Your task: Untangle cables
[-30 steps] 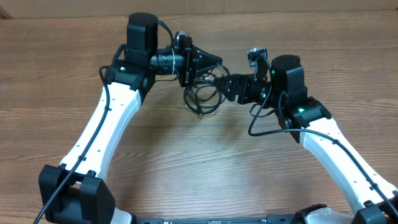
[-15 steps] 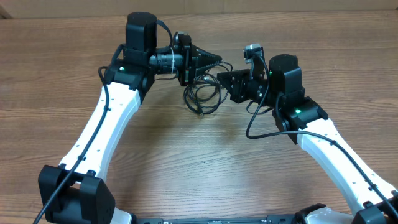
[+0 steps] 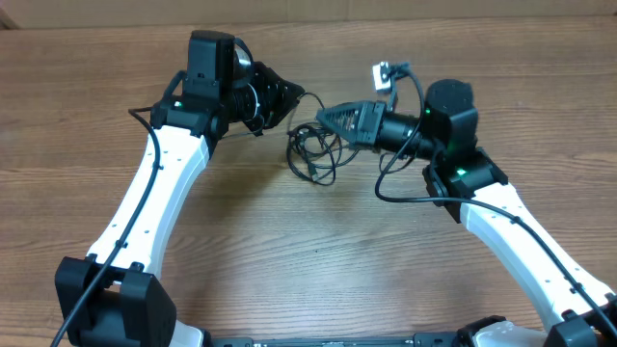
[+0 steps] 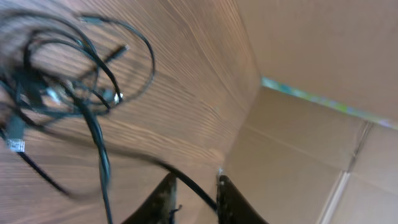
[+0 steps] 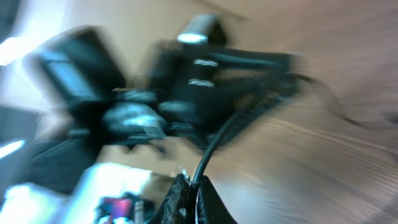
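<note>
- The cables [image 3: 313,154] lie as a loose, roughly round tangle on the worktop [image 3: 308,255], between the two arms and on the robot's side of both claw tips. Loops sag toward the robot, and single cords rise from the top edge of the tangle toward the claws.
- The right claw [image 3: 323,118] points left and sits just beside the top of the tangle, so it is the nearer one. The left claw [image 3: 294,96] points right, a little farther back.
- In the right wrist view, blurred as it is, the right claw [image 5: 191,194] looks clenched on one of the cables, which runs straight out from its tips.
- In the left wrist view, one cord passes between the fingers of the left claw [image 4: 194,196]. I cannot tell whether it is pinched or merely lying in the gap. The tangle [image 4: 68,87] hangs off to that camera's upper left.
- My judgement is that the coming pull turns on the right claw lifting its cable up and away while the left one opens.
- The worktop is bare wood grain with free room on both sides. A cardboard wall [image 4: 311,56] closes the far edge.
</note>
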Controlling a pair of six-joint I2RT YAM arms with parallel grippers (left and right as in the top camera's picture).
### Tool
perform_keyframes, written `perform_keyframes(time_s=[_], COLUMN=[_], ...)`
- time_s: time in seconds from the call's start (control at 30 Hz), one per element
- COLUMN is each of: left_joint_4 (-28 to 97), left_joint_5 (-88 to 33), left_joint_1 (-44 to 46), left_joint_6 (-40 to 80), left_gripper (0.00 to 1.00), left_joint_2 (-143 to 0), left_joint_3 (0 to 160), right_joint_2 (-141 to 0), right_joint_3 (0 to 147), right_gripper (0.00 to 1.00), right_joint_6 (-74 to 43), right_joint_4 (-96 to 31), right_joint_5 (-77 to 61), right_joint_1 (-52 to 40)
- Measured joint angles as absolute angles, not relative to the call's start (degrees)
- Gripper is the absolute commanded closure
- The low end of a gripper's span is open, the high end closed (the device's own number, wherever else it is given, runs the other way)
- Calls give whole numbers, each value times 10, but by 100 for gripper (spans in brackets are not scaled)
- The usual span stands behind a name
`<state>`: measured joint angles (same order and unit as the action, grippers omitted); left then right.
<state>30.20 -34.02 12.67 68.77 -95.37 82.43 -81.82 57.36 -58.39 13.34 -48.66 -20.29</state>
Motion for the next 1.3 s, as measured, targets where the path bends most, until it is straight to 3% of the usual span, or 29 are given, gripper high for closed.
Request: perform_keyframes(time_s=[0.17, 0.27, 0.43, 0.57, 0.73, 0.77, 0.9, 1.0, 1.1, 1.13, 1.3], left_joint_4=[298, 246, 190, 225, 301, 313, 365, 395, 420, 421, 423], left_joint_5=[-348, -412, -506, -519, -507, -504, -486, -463, -434, -424, -375], left_joint_1=[126, 122, 101, 98, 113, 118, 141, 153, 165, 167, 173], left_joint_6=[614, 593, 581, 540, 433, 406, 298, 244, 191, 182, 159], left_gripper=[62, 59, 55, 52, 42, 36, 33, 23, 23, 29, 34], left_joint_2=[-954, -954, -954, -954, -954, -954, -954, -954, -954, -954, -954], left_joint_3=[824, 824, 825, 825, 825, 825, 826, 826, 826, 826, 826], right_joint_2=[-820, -819, -819, -819, -819, -819, -819, -820, -820, -820, -820], right_joint_3=[574, 574, 588, 656, 706, 709, 710, 710, 710, 710, 710], right_gripper=[96, 96, 96, 96, 96, 96, 96, 96, 96, 96, 96], right_joint_6=[-731, -844, -982, -1050, -1072, -1074, -1077, -1078, -1078, -1078, -1098], right_joint_4=[326, 480, 620, 630, 588, 566, 495, 489, 509, 515, 533], right_joint_5=[-538, -552, -535, -526, -521, -521, -517, -507, -493, -489, -455], right_joint_1=[-203, -199, -163, -134, -131, -131, -131, -131, -131, -131, -131])
